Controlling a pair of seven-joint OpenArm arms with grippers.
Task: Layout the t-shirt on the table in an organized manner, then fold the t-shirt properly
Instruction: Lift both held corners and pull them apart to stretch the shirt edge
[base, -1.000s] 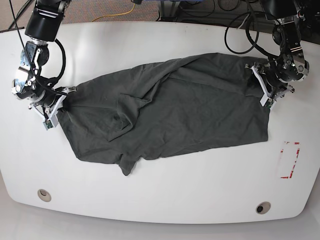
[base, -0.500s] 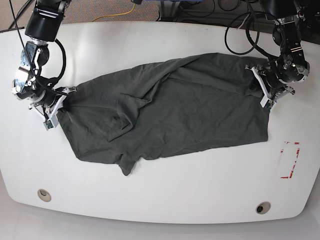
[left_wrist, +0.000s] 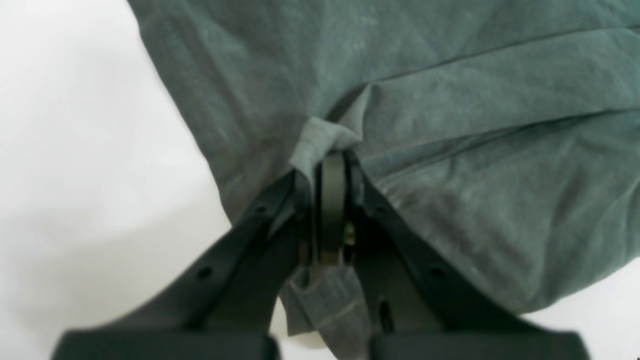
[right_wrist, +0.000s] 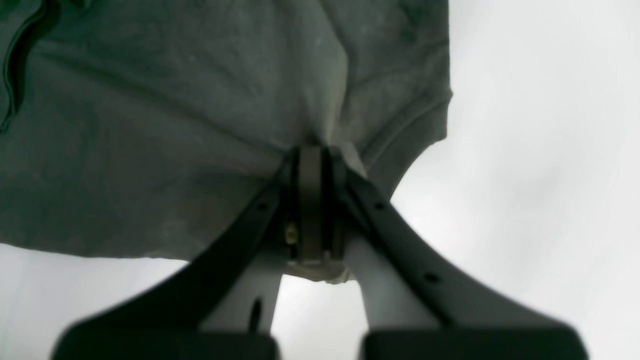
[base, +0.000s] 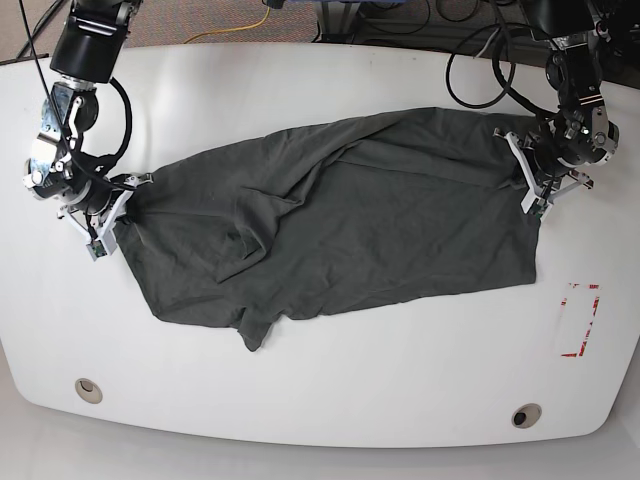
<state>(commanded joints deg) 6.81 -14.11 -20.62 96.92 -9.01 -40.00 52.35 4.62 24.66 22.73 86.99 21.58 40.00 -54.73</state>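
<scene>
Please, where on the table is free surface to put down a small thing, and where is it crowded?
Free: the white strip of the table between the t-shirt hem and the near edge, and the strip beyond the shirt. Crowded: both shirt ends, where the left gripper and right gripper pinch cloth.

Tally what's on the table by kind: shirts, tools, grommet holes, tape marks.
t-shirt: 1
tools: 2, the left tool and the right tool, each shut on the t-shirt
grommet holes: 2
red tape mark: 1
Total: 6
</scene>
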